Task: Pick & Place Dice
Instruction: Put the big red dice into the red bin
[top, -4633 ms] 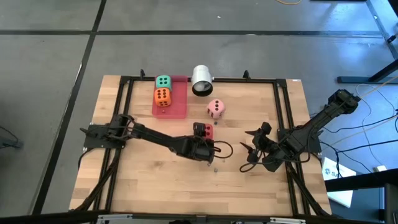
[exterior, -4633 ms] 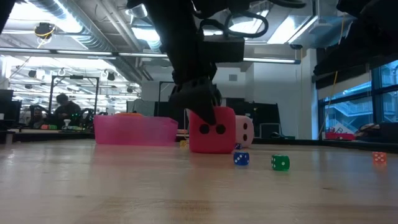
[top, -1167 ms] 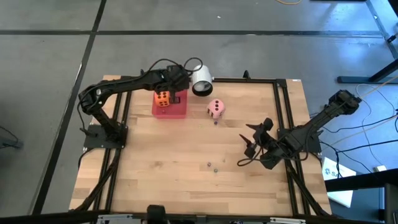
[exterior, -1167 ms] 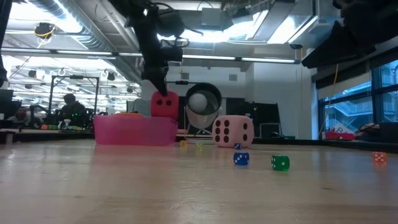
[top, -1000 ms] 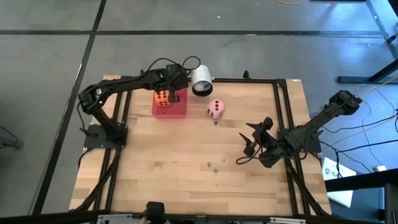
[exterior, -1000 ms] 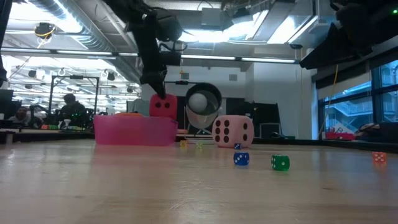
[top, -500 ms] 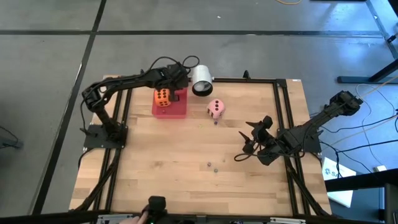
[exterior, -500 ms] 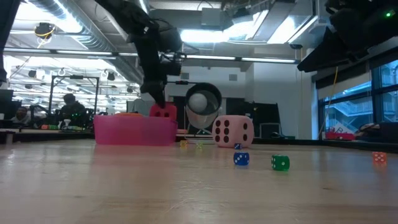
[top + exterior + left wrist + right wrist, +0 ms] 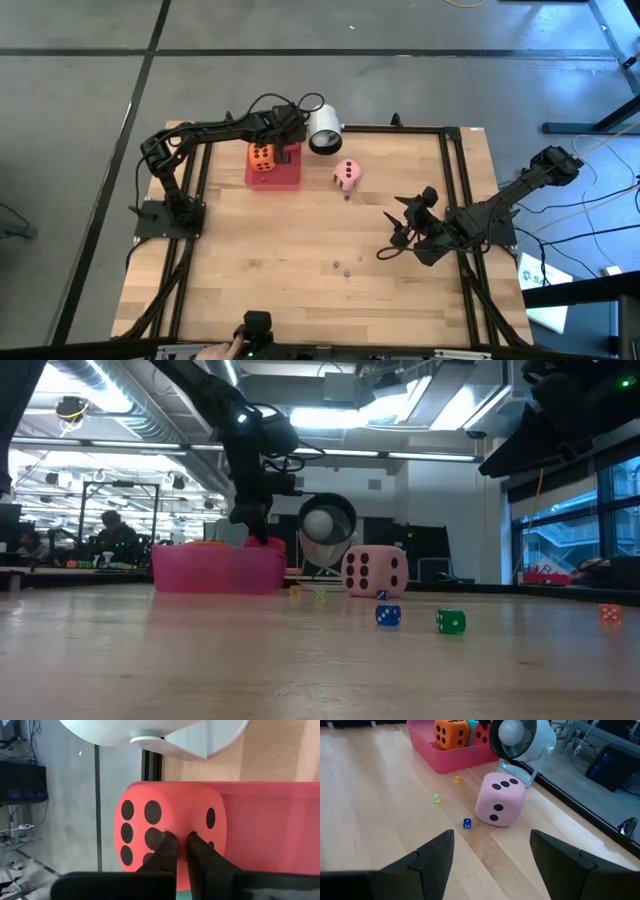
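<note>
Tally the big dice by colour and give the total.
Orange die: 1
Red die: 1
Pink die: 1
Green die: 1, mostly hidden
Total: 4

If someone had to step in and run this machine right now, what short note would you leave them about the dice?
Left tool: shut, pinching the soft red die and holding it low over the pink tray at the back of the table.
Right tool: open, empty, waiting at the right side of the table.
Orange die: in the tray. A bit of green shows beside it in the right wrist view, probably the green die.
Pink die: on the table, right of the tray, near the white cylinder.
Done: orange placed, green likely.
Left: release the red die, then fetch the pink one.
</note>
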Controlling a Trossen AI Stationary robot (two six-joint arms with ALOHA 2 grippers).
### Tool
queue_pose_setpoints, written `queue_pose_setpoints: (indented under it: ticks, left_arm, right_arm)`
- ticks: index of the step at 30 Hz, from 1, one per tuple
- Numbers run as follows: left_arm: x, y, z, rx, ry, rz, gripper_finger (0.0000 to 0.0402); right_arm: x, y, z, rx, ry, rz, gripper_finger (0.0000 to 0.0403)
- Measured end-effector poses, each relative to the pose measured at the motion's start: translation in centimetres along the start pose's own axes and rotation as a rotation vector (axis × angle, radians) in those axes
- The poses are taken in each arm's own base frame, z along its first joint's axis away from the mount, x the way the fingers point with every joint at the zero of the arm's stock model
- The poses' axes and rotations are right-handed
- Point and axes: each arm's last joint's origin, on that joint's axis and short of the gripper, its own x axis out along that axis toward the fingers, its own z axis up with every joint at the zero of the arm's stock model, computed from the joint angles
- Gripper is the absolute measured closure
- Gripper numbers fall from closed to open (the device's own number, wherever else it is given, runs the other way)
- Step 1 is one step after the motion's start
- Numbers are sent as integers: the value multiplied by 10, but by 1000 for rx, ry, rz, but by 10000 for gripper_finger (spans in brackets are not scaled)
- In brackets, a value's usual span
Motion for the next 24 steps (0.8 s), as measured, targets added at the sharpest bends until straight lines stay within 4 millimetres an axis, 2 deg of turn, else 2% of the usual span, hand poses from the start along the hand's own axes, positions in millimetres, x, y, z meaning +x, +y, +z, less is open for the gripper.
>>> queue_pose_setpoints:
  ticks: [7, 12, 18, 24]
  left_arm:
    - [0, 0, 0, -9, 5, 6, 397]
    - [0, 0, 0, -12, 11, 14, 380]
    - [0, 0, 0, -13, 11, 11, 346]
    - [0, -1, -1, -16, 3, -13, 293]
  right_arm:
    - [0, 0, 0, 0, 0, 0, 142]
    - [0, 0, 0, 0, 0, 1, 142]
    - [0, 0, 0, 0, 0, 1, 142]
    - [0, 0, 0, 1, 0, 1, 142]
